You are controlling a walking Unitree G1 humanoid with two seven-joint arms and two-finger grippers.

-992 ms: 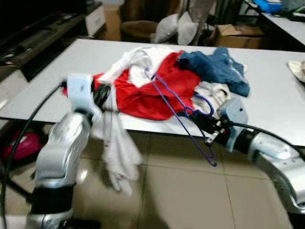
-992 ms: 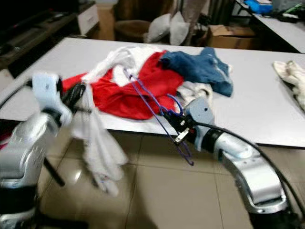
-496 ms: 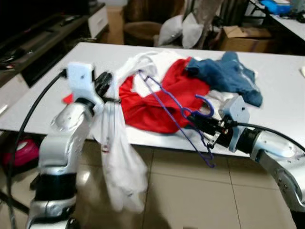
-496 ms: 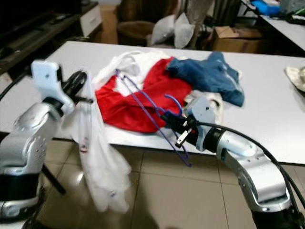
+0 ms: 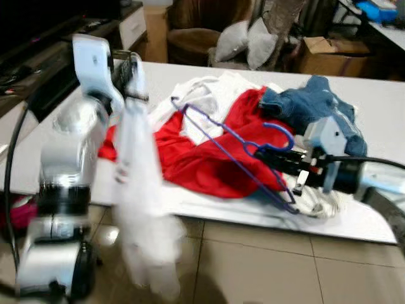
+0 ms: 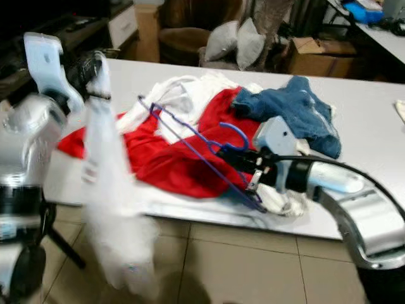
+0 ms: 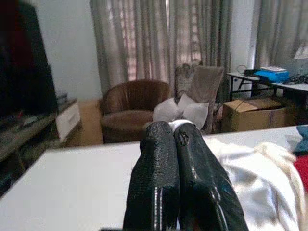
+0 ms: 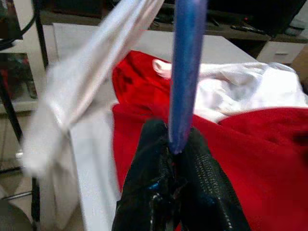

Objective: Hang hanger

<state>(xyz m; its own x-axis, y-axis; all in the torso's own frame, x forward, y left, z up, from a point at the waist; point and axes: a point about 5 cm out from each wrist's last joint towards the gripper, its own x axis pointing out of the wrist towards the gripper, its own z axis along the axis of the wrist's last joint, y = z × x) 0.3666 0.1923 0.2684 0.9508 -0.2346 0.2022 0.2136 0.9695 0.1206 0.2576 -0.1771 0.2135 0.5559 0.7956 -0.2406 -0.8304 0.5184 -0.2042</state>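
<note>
The left gripper (image 5: 130, 71) is rising higher than a second ago, its fingers pinched shut on the thin white garment (image 5: 140, 209), which is now hanging clear of the white surface (image 5: 373, 221). The right gripper (image 5: 269, 158) is keeping its fingers clamped on the purple wire hanger (image 5: 221, 149), held above the red cloth (image 5: 202, 164). Garment and hanger are apparently being readied for joining.

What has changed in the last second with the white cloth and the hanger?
The left claw has lifted the white garment higher, so it dangles beside the table. The right claw has raised the blue hanger over the red garment. Both grips stayed shut; the clothes pile is unchanged.
</note>
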